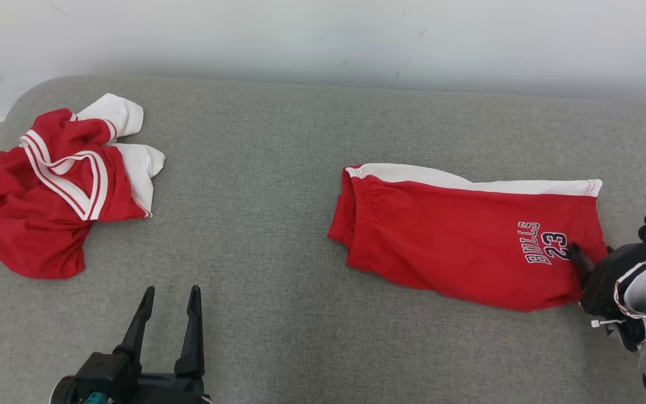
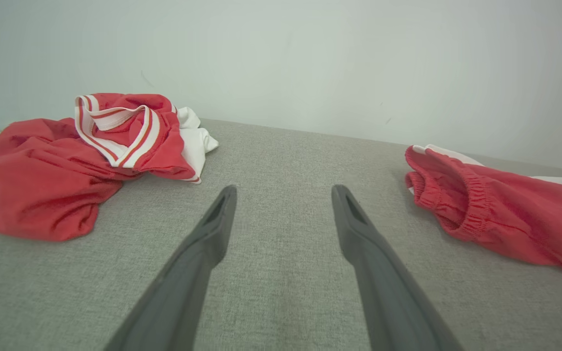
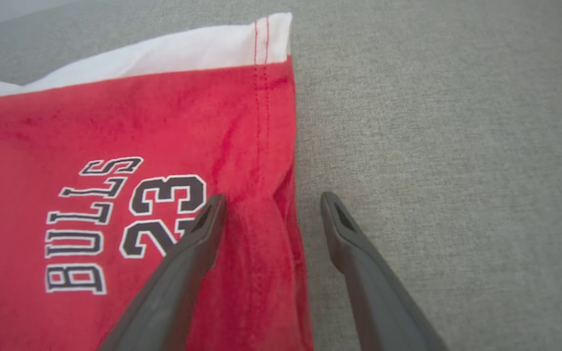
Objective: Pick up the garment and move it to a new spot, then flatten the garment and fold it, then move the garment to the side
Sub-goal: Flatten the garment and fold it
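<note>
The garment, red shorts (image 1: 457, 235) with a white side stripe and "BULLS 23" print, lies folded lengthwise on the right of the grey surface, waistband to the left. My right gripper (image 1: 581, 258) sits at the hem end. In the right wrist view it (image 3: 272, 197) is open, with the left finger over the red fabric (image 3: 139, 131) and the right finger over bare surface, the hem edge between them. My left gripper (image 1: 171, 292) rests open at the lower left with nothing between its fingers. The left wrist view has it (image 2: 285, 192) pointing at bare surface, the shorts' waistband (image 2: 471, 204) off to its right.
A crumpled red and white jersey (image 1: 54, 191) lies at the far left, near the grey padded surface's (image 1: 278, 168) rounded corner; the left wrist view has this jersey (image 2: 66, 161) too. A pale wall runs behind.
</note>
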{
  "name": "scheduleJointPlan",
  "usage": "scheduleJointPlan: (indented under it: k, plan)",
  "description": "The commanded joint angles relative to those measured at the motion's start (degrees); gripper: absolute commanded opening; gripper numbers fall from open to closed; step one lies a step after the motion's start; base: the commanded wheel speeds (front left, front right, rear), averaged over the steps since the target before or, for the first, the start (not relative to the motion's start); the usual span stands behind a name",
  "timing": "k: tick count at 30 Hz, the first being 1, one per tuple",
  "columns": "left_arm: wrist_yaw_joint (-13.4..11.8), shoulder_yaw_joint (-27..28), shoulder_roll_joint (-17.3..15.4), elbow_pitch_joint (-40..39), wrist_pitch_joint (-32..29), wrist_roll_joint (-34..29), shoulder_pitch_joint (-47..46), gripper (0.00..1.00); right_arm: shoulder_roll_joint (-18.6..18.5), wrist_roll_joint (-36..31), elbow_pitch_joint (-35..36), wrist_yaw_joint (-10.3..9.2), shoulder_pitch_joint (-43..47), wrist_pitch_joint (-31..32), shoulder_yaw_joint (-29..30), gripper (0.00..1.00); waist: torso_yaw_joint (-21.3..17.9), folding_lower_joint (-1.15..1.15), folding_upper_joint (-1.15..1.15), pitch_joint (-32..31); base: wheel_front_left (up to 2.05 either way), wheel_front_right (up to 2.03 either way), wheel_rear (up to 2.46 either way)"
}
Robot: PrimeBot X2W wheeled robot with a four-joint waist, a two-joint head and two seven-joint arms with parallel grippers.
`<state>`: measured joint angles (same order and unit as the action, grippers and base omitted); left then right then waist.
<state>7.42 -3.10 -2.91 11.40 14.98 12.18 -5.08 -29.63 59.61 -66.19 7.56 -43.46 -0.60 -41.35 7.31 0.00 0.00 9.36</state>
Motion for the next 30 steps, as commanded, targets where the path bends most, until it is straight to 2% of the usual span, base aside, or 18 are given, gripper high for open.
scheduleJointPlan:
  k: [1,3,4,5,6,19,25,30]
  plan:
    - [0.06,0.26,0.04,0.23,0.19,-0.47,-0.68,1.0,0.77,0.25,-0.5,-0.1,-0.27,0.78,-0.41,1.0,0.33,0.0,0.0,0.25,0.0,0.0,0.0]
    - [0.06,0.39,0.04,0.36,0.19,-0.46,-0.68,1.0,1.23,0.55,-0.65,-0.11,-0.06,1.54,-0.7,1.0,0.45,0.0,0.0,0.31,0.0,0.0,0.0]
    - [0.06,0.48,0.04,0.42,0.19,-0.47,-0.64,1.0,1.41,0.69,-0.62,-0.1,0.0,1.93,-0.88,0.45,0.48,0.0,0.0,0.31,0.0,0.0,0.0]
    - [0.06,0.57,0.04,0.49,0.19,-0.43,-0.57,1.0,1.51,0.77,-0.59,-0.1,0.04,2.1,-1.05,0.27,0.48,0.0,0.0,0.27,0.0,0.0,0.0]
    - [0.06,0.63,0.04,0.59,0.19,-0.43,-0.46,1.0,1.53,0.82,-0.6,-0.1,0.12,2.24,-1.16,0.0,0.49,0.0,0.0,0.2,0.0,0.0,0.0]
    - [0.06,2.02,0.05,1.29,0.19,-0.44,1.51,1.0,-4.48,0.96,-4.04,-0.12,0.2,0.14,-0.76,0.0,-0.67,0.0,0.0,-2.38,0.0,0.0,0.0]
    - [0.06,2.64,0.04,1.25,0.19,-0.1,2.26,1.0,-4.61,1.65,-1.4,-0.12,-0.69,0.25,-1.01,0.0,-2.4,0.0,0.0,-3.11,0.0,0.0,0.0]
    - [0.06,2.96,0.04,1.36,0.19,0.19,2.81,1.0,-3.76,4.04,4.78,-0.11,-0.83,0.08,-0.53,0.0,-4.15,0.0,0.0,-3.8,0.0,0.0,0.0]
